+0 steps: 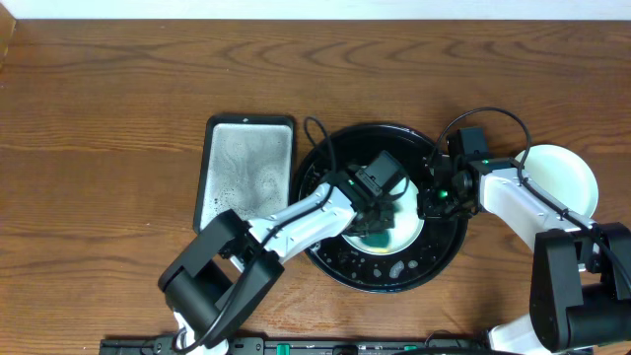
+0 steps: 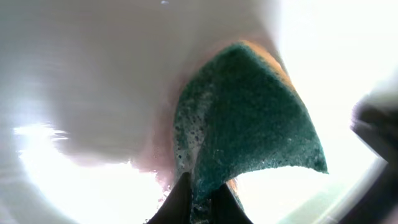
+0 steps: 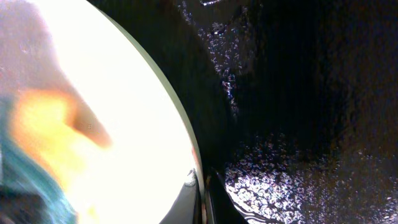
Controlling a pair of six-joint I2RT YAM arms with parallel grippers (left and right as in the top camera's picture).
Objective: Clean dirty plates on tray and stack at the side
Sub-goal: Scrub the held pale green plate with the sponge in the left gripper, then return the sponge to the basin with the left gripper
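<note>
Overhead, the round black tray (image 1: 414, 268) sits at the centre of the wooden table (image 1: 99, 148), its glossy floor speckled with wet spots. A pale plate (image 1: 406, 229) lies inside it, near the centre. The left gripper (image 1: 380, 212) reaches in from the lower left and hangs over the plate, with a green sponge (image 1: 376, 240) under it on the plate's surface. The right gripper (image 1: 431, 200) comes in from the right and meets the plate at its right edge. A second plate (image 1: 564, 176), also pale, rests on the table outside the tray at the right of the frame, partly under the right arm. A rectangular grey tray (image 1: 246, 168) lies just left of the black one.

In the left wrist view the fingers (image 2: 180, 199) are clamped on the lower end of the sponge (image 2: 249, 118), whose green face is dotted with foam and backed by an orange layer. It presses against the plate (image 2: 93, 74), which is washed out by glare.

In the right wrist view the plate's rim (image 3: 177, 124) curves down into the gripper's tips at bottom centre, which sit close together, pinching it. The wet tray (image 3: 298, 93) fills the right side. An orange-yellow blur (sponge backing or smear, I cannot tell) shows at the left.
</note>
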